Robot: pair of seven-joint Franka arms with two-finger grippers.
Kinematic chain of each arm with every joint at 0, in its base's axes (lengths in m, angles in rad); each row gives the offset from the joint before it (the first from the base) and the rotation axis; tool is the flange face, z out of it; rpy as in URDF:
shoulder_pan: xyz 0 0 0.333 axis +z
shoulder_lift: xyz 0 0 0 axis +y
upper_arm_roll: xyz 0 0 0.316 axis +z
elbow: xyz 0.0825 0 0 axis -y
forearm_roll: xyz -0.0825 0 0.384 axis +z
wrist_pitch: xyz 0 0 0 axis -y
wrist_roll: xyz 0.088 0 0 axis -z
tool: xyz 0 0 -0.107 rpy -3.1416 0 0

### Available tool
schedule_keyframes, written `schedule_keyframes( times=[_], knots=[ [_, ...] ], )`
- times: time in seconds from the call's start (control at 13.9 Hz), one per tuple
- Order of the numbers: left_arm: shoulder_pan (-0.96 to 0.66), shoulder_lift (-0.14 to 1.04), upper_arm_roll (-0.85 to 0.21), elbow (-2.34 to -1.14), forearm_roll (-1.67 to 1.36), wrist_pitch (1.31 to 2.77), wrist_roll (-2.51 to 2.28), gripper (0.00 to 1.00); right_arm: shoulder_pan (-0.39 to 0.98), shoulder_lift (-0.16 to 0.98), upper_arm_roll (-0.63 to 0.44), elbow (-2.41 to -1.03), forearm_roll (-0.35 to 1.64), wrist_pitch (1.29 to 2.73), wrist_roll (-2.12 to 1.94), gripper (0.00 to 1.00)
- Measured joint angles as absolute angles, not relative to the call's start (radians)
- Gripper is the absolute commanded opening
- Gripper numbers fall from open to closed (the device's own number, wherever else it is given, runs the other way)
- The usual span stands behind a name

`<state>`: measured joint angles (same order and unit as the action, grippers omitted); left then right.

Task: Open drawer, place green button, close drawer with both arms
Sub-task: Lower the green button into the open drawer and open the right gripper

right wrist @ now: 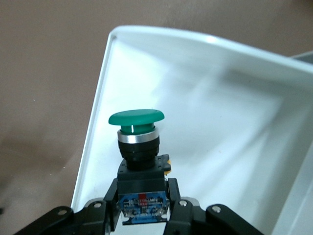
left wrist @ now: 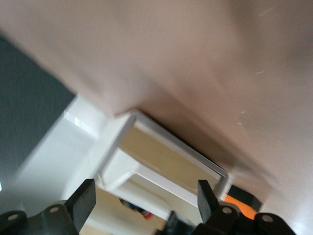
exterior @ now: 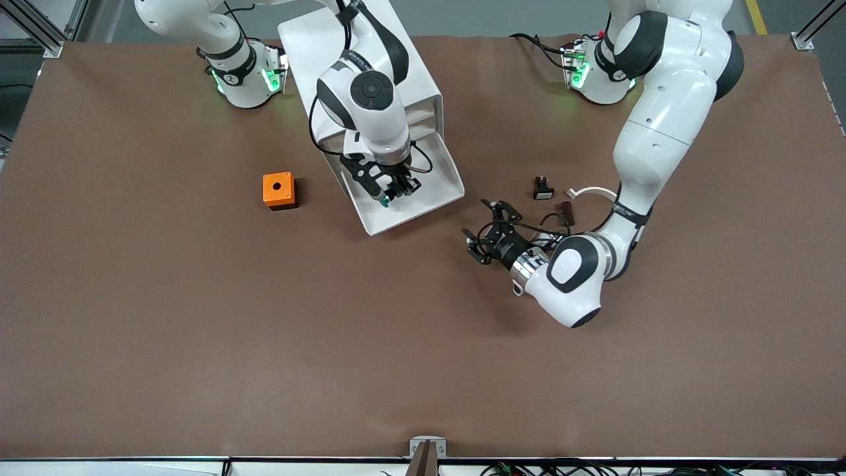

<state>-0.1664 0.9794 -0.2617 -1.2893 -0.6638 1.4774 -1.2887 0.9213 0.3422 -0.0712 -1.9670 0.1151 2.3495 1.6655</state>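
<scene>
A brown desk (exterior: 198,344) carries a white drawer unit (exterior: 396,99) with its drawer (exterior: 423,198) pulled open, an orange box (exterior: 279,190) toward the right arm's end, and a small black-and-white part (exterior: 542,189) toward the left arm's end. The right gripper (exterior: 395,192), over the open drawer, is clamped on the green-capped button (right wrist: 136,142). The left gripper (exterior: 490,233), fingers spread wide and empty, sits low beside the drawer's front.

Button (right wrist: 136,128) over open drawer (exterior: 433,198)
</scene>
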Motion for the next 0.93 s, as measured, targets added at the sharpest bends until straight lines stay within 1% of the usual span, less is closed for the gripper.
schedule_keyframes(
  times=[0.22, 0.57, 0.79, 0.86, 0.93],
  knots=[
    [-0.157, 0.918, -0.260, -1.287, -0.475, 1.508, -1.100, 0.99, 0.933, 0.363, -0.072, -1.965, 0.115, 2.367, 1.702, 0.00],
    [-0.160, 0.839, -0.257, -1.285, -0.206, 1.711, -1.071, 0.99, 0.943, 0.390, -0.072, -1.936, 0.115, 2.372, 1.762, 0.00],
    [-0.153, 0.816, -0.241, -1.270, -0.170, 1.790, -1.023, 0.99, 0.944, 0.410, -0.072, -1.920, 0.115, 2.372, 1.798, 0.00],
    [-0.152, 0.813, -0.233, -1.264, -0.169, 1.808, -1.012, 0.99, 0.944, 0.414, -0.072, -1.919, 0.115, 2.372, 1.804, 0.03],
    [-0.151, 0.814, -0.228, -1.260, -0.169, 1.818, -1.007, 0.99, 0.944, 0.418, -0.072, -1.918, 0.115, 2.372, 1.811, 0.22]
  ],
)
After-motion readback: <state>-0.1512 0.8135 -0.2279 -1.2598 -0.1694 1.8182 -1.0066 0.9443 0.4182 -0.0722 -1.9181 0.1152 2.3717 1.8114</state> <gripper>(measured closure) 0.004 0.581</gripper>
